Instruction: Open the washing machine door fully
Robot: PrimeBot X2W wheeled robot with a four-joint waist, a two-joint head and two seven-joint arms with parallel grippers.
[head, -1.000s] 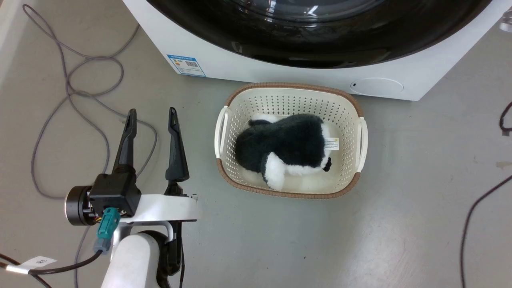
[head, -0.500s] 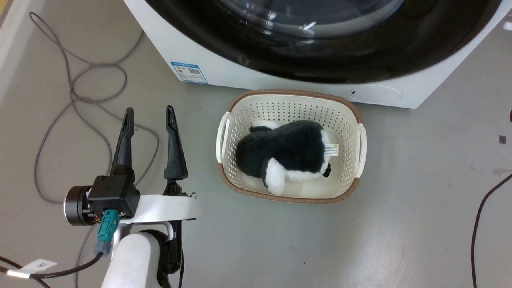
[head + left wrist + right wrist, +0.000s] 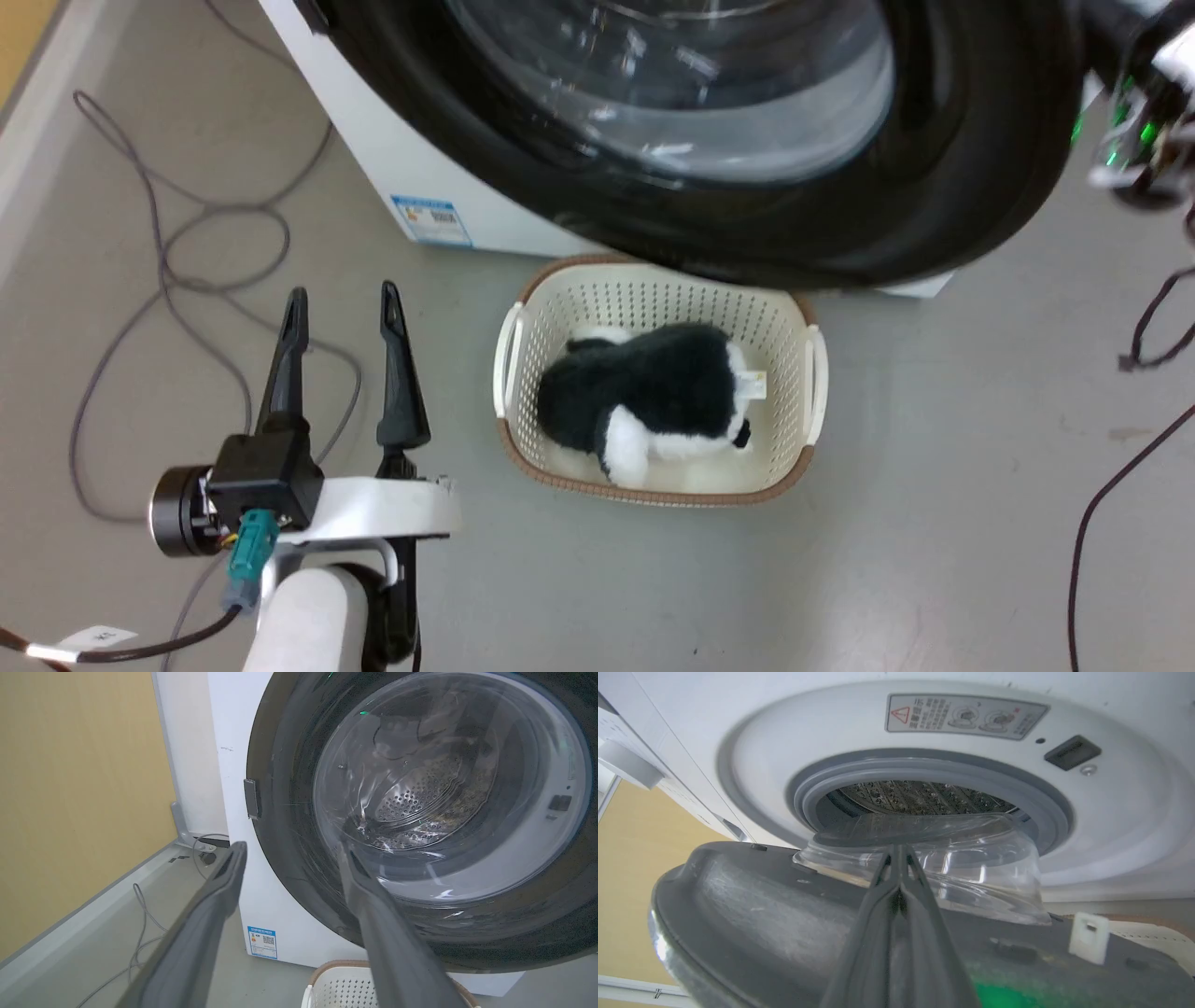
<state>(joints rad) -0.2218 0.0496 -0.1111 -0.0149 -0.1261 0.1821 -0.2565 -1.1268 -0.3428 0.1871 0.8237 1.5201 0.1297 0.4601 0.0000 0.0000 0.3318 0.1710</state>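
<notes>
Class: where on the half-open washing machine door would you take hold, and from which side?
Likely the black rim of the door, at its free edge opposite the hinge, coming from the right. It stands ajar there, both faces reachable; the bulging glass bowl offers no hold.

left pincer (image 3: 343, 289): low over floor (image 3: 934, 485). to its right, basket (image 3: 509, 347), plush toy (image 3: 653, 392) inside. ahead and rightward, washing machine (image 3: 373, 159); washing machine door (image 3: 971, 187) standing out above basket's far rim. ahead, sticker (image 3: 428, 220) low on machine front. to its left, cable (image 3: 164, 266) on floor.
</notes>
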